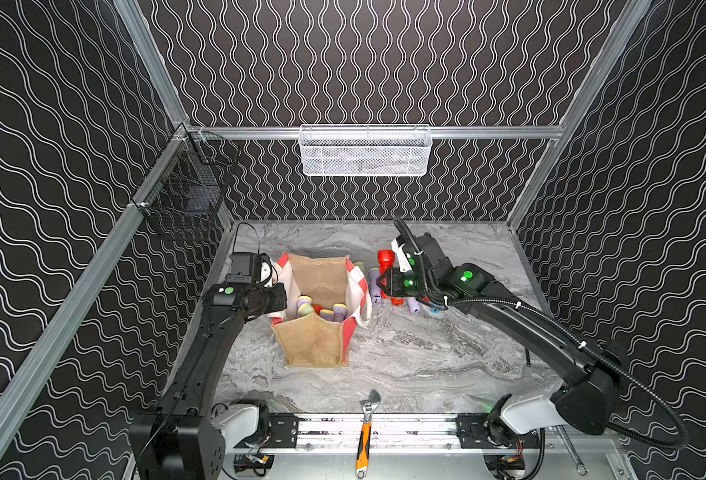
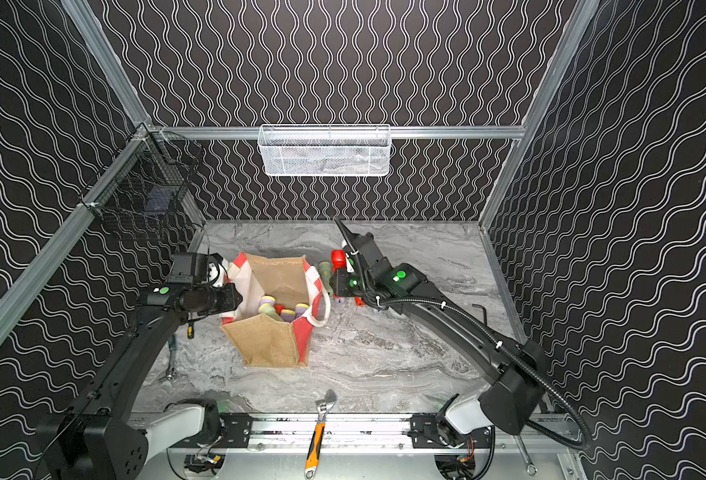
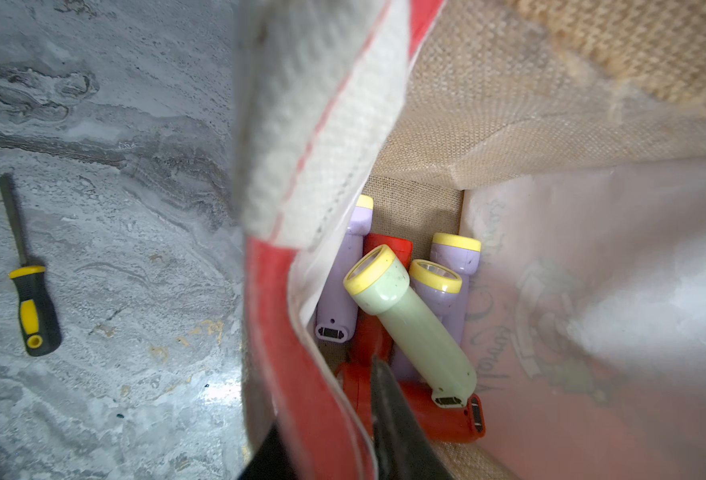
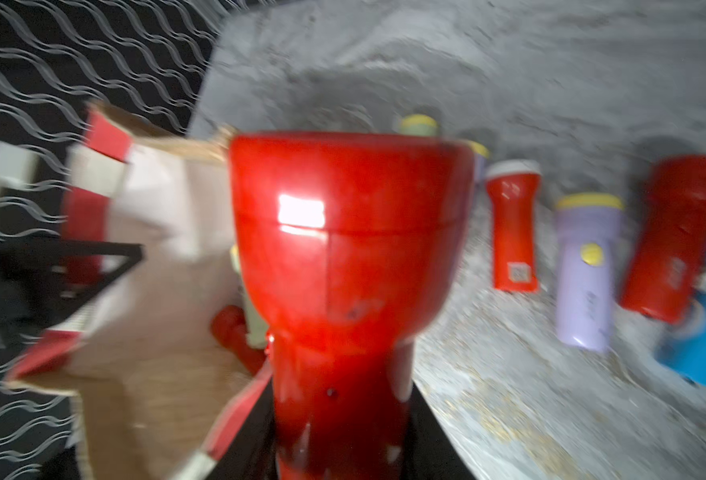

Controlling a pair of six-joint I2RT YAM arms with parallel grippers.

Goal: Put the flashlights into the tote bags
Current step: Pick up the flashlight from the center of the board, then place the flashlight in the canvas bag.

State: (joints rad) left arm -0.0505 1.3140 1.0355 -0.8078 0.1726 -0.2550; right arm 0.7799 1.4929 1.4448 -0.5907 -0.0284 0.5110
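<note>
With your right end effector [image 4: 339,436] clenched on the red flashlight [image 4: 343,249], head forward, the tote bag [image 1: 314,340] pinched by the left end effector [image 3: 326,415] lies just leftward.

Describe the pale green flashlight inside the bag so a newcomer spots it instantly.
Find the boxy tan jute tote bag on the grey marble table. Inside, atop lilac plastic flashlights and red ones, the pale green plastic flashlight lies slanted: the only green one there, yellow-rimmed.

Grey marbled tabletop [image 1: 426,365]. Carries upright jute tote bag [image 1: 312,345], flashlights [image 4: 586,270] lying beside it, yellow-black-handled file [image 3: 31,307], adjustable wrench [image 1: 364,440] at front edge.
</note>
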